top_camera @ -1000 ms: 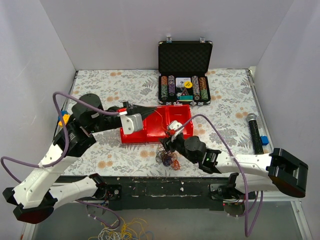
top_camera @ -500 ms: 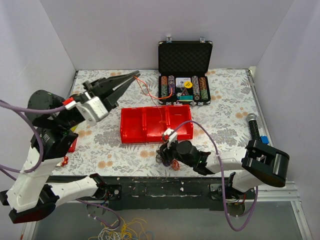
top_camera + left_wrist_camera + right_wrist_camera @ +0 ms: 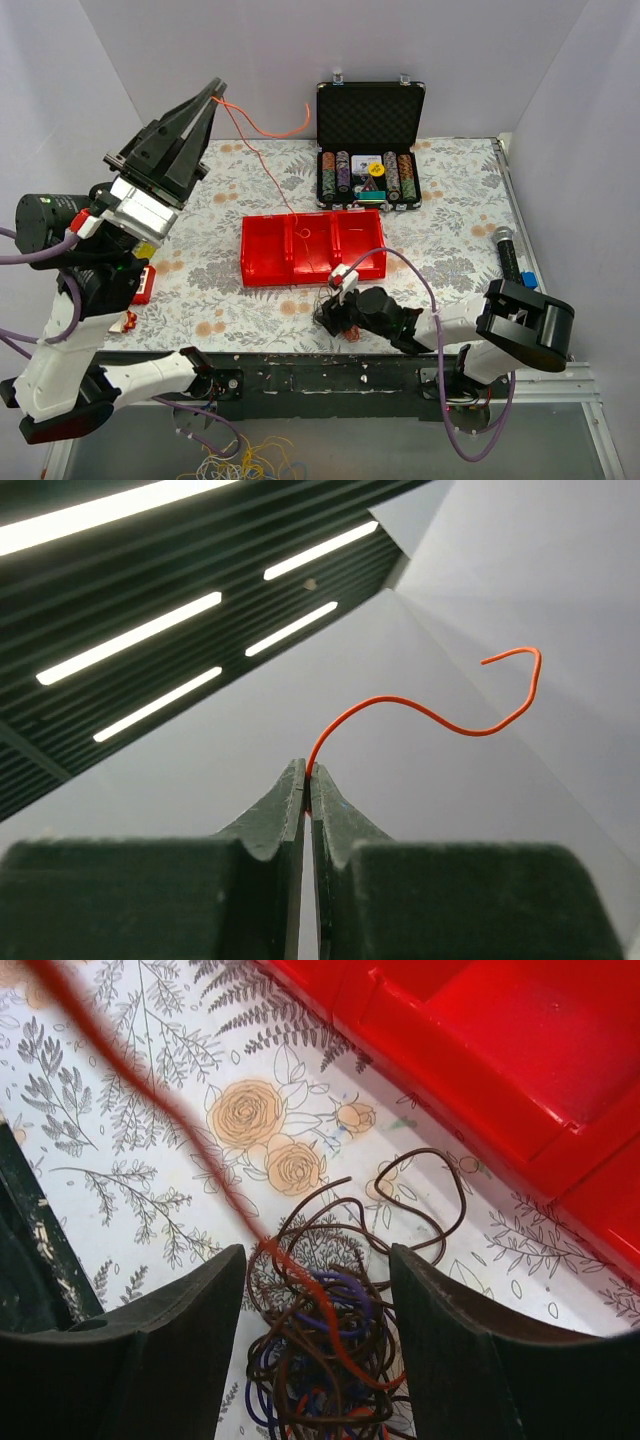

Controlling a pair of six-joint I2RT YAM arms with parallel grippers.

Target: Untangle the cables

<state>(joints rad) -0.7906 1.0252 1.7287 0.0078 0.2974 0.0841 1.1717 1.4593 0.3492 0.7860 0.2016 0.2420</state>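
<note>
A fist-sized tangle of cables (image 3: 338, 320), dark brown, purple and orange, lies on the floral table near the front edge; it also shows in the right wrist view (image 3: 345, 1360). My left gripper (image 3: 216, 90) is raised high at the back left, shut on an orange wire (image 3: 262, 160) that runs loosely down to the tangle. In the left wrist view the fingers (image 3: 290, 800) pinch that wire (image 3: 420, 712), its free end curling beyond them. My right gripper (image 3: 318, 1260) is open, its fingers straddling the tangle low over the table.
A red three-compartment tray (image 3: 312, 246) sits just behind the tangle. An open black case of poker chips (image 3: 368, 178) stands at the back. A black microphone (image 3: 508, 262) lies at the right. Small red and yellow items (image 3: 142, 284) lie at the left.
My left gripper has risen from the red tray up and to the back left, drawing the orange wire out of the tangle. My right gripper has settled lower over the tangle.
</note>
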